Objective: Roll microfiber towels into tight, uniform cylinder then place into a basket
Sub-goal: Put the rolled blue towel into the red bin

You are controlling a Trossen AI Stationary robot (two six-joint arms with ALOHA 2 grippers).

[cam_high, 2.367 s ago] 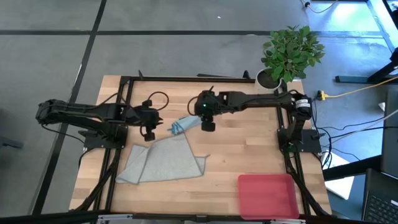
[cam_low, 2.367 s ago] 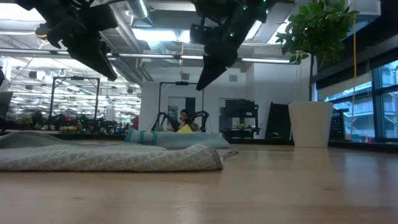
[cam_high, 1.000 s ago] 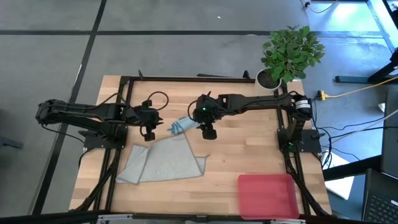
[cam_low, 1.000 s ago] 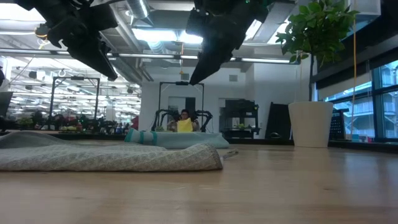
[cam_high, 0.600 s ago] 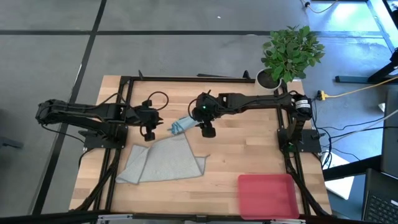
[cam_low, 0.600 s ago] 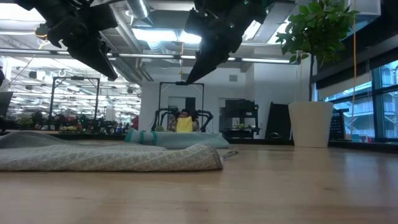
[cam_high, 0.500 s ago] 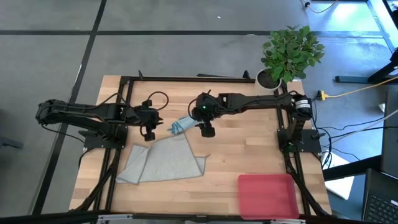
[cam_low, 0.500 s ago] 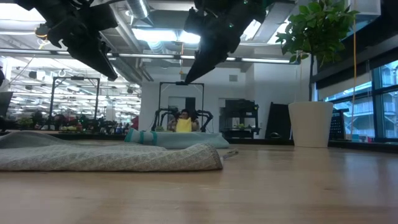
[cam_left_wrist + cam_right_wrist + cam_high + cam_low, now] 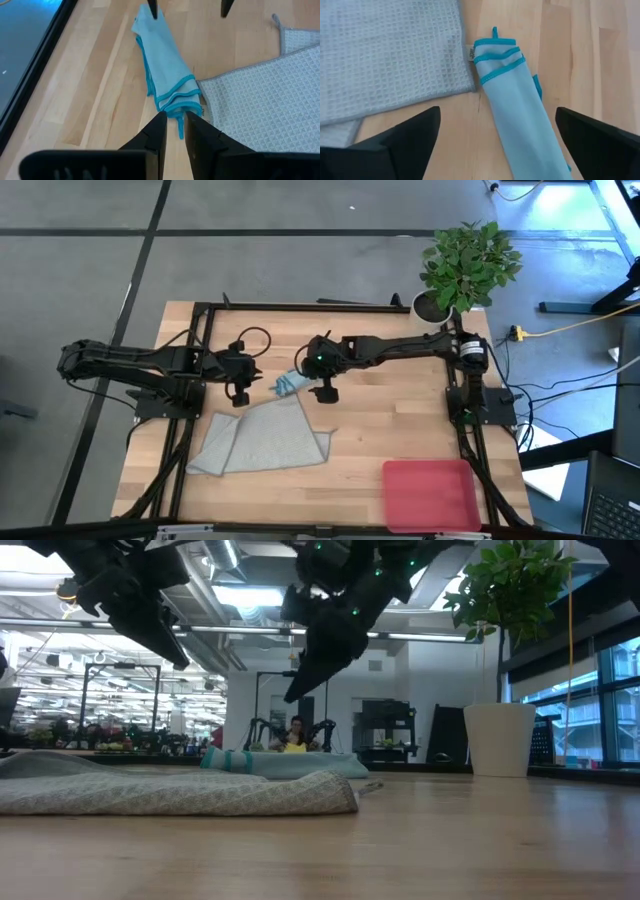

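Observation:
The smaller teal-blue microfiber towel [image 9: 290, 383] lies rolled or folded into a long strip on the table; its hemmed end [image 9: 498, 50] is next to the far edge of the grey-green microfiber towel [image 9: 265, 435], which lies loosely folded over. My right gripper [image 9: 500, 137] hangs open above the teal towel, one finger on each side of the strip and clear of it. My left gripper [image 9: 174, 120] is nearly shut, raised off the table just left of the teal towel's hemmed end. The pink basket [image 9: 430, 495] stands at the near right.
A potted plant [image 9: 462, 265] stands at the far right corner, with its white pot [image 9: 498, 740] on the table. Black frame rails [image 9: 205, 330] run along the table's left, far and right sides. Bare wood lies between the towels and the basket.
My right gripper has moved a little toward the table's left edge and down toward the teal towel, and its fingers have spread apart. Both towels lie where they were.

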